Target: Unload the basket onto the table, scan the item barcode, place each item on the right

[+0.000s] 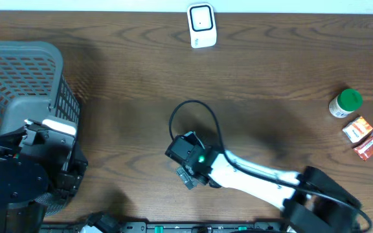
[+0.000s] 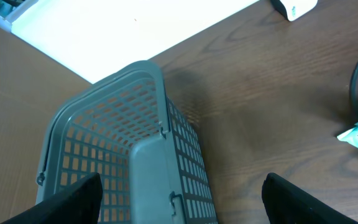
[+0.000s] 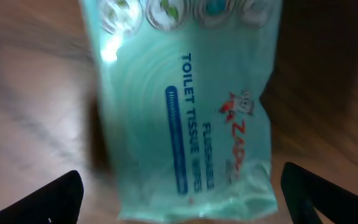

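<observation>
Right claw (image 3: pixel 180 183) gapes wide over the wipes pack (image 3: pixel 185 106) at centre frame. Likely the grasping step; next, close squarely on it.

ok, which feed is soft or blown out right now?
Right wrist: the wipes pack is blurred, print smeared but readable, glare on its upper left. Left wrist: basket sharp, white strip along the top blown out. Overhead: sharp, even light, soft shadow beside the basket.

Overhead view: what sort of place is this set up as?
Probably a mock shop checkout: a white barcode scanner at the far edge, a grey shopping basket on the left, small packaged goods on the right.
</observation>
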`<control>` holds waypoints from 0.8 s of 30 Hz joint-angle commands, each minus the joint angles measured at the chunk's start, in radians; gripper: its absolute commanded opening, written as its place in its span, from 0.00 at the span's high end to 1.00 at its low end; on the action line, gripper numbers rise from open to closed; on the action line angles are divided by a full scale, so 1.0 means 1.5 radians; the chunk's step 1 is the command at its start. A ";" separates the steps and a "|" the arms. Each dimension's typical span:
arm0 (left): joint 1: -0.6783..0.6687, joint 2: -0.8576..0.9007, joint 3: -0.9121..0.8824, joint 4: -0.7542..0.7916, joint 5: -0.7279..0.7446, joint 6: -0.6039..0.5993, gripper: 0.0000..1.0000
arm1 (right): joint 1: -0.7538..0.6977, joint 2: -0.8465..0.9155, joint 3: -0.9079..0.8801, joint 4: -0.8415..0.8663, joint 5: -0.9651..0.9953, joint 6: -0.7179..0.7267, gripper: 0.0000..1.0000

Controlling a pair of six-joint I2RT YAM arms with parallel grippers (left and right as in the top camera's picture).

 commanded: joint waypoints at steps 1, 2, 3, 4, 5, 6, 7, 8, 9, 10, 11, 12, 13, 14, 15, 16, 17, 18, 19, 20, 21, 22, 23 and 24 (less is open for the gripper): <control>0.000 -0.004 0.000 0.000 -0.006 0.002 0.18 | 0.010 0.035 0.004 -0.001 0.076 -0.027 0.06; 0.000 -0.004 0.000 0.000 -0.006 0.002 0.18 | 0.012 0.042 0.004 -0.003 0.084 -0.027 0.07; 0.000 -0.004 0.000 0.000 -0.006 0.002 0.18 | 0.012 0.050 0.004 -0.006 0.093 -0.027 0.10; 0.000 -0.004 0.000 0.000 -0.006 0.002 0.18 | 0.012 0.056 0.004 -0.009 0.099 -0.025 0.15; 0.000 -0.004 0.000 0.000 -0.006 0.002 0.18 | 0.012 0.064 0.004 -0.011 0.105 -0.025 0.21; 0.000 -0.004 0.000 0.000 -0.006 0.002 0.18 | 0.012 0.068 0.004 -0.015 0.108 -0.025 0.23; 0.000 -0.004 0.000 0.000 -0.006 0.002 0.18 | 0.012 0.070 0.004 -0.019 0.112 -0.025 0.25; 0.000 -0.004 0.000 0.000 -0.006 0.002 0.18 | 0.012 0.070 0.004 -0.022 0.117 -0.025 0.25; 0.000 -0.004 0.000 0.000 -0.006 0.002 0.18 | 0.014 0.070 0.007 -0.027 0.123 -0.025 0.24; 0.000 -0.004 0.000 0.000 -0.006 0.002 0.18 | 0.017 0.070 0.012 -0.034 0.129 -0.022 0.24; 0.000 -0.004 0.000 0.000 -0.006 0.002 0.18 | 0.020 0.070 0.017 -0.042 0.140 -0.017 0.23; 0.000 -0.004 0.000 0.000 -0.006 0.002 0.18 | 0.024 0.070 0.021 -0.047 0.148 -0.012 0.23; 0.000 -0.004 0.000 0.000 -0.006 0.002 0.18 | 0.030 0.070 0.023 -0.049 0.157 -0.012 0.24; 0.000 -0.004 0.000 0.000 -0.006 0.002 0.18 | 0.035 0.070 0.024 -0.050 0.163 -0.012 0.25; 0.000 -0.004 0.000 0.000 -0.006 0.002 0.18 | 0.041 0.070 0.024 -0.051 0.166 -0.012 0.26; 0.000 -0.004 0.000 0.000 -0.006 0.002 0.18 | 0.045 0.070 0.024 -0.052 0.166 -0.012 0.27; 0.000 -0.004 0.000 0.000 -0.006 0.002 0.18 | 0.049 0.070 0.024 -0.052 0.166 -0.012 0.27; 0.000 -0.004 0.000 0.000 -0.006 0.002 0.18 | 0.053 0.070 0.024 -0.052 0.166 -0.012 0.28; 0.000 -0.004 0.000 0.000 -0.006 0.002 0.18 | 0.056 0.070 0.024 -0.052 0.166 -0.013 0.32; 0.000 -0.004 0.000 0.000 -0.006 0.002 0.18 | 0.058 0.070 0.024 -0.052 0.166 -0.013 0.36; 0.000 -0.004 0.000 0.000 -0.006 0.002 0.17 | 0.059 0.070 0.024 -0.052 0.166 -0.013 0.40; 0.000 -0.004 0.000 0.000 -0.006 0.002 0.18 | 0.060 0.070 0.024 -0.052 0.166 -0.013 0.41; 0.000 -0.004 0.000 0.000 -0.006 0.002 0.18 | 0.060 0.070 0.024 -0.051 0.166 -0.013 0.43; 0.000 -0.004 0.000 0.000 -0.006 0.002 0.18 | 0.059 0.070 0.024 -0.050 0.166 -0.014 0.45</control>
